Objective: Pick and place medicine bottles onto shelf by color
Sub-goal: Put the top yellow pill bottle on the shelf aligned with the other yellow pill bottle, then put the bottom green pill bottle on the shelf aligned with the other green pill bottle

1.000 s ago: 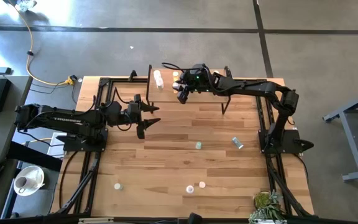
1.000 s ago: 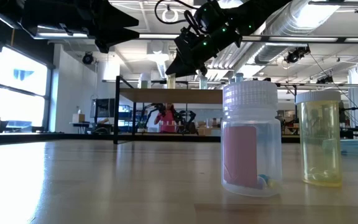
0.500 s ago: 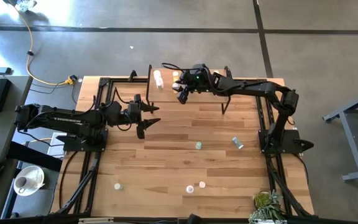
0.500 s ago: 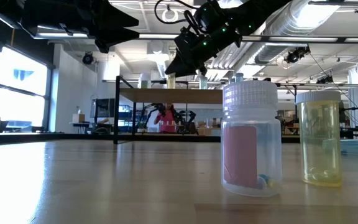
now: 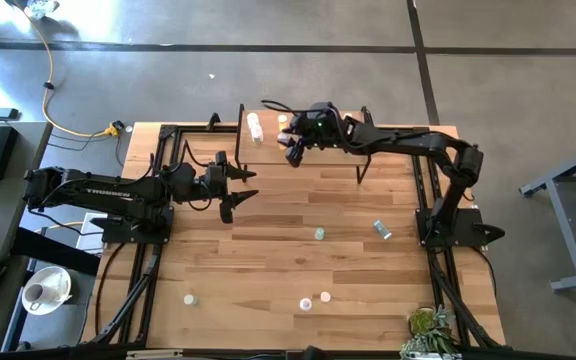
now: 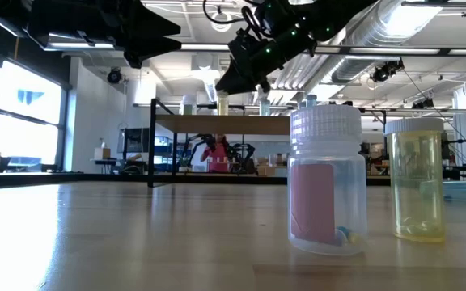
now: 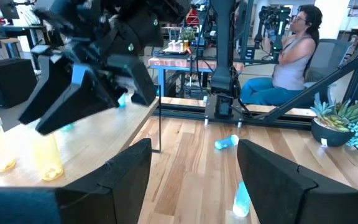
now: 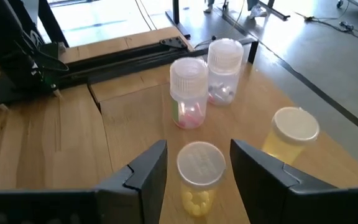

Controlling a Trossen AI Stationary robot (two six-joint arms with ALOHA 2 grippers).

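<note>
The shelf [image 5: 328,150] stands at the table's far middle. My right gripper [image 8: 197,147] hovers over its left part, open. Its fingers stand on either side of a yellow bottle [image 8: 199,177] without touching it. The bottle stands upright on the shelf board. A second yellow bottle [image 8: 293,132] and two clear white-capped bottles [image 8: 188,99] stand on the board nearby. My left gripper [image 5: 240,190] waits open and empty over the table's left half. In the low view the right gripper [image 6: 241,77] hangs above the shelf.
Loose bottles are on the table: a teal one [image 5: 319,233], a blue one lying on its side [image 5: 381,230], and three near the near edge [image 5: 189,298] [image 5: 306,303] [image 5: 324,296]. A potted plant [image 5: 428,325] stands at the near right corner. A person [image 7: 291,56] sits beyond the table.
My right gripper has gone up a little above the shelf; the yellow bottle stays standing on the board.
</note>
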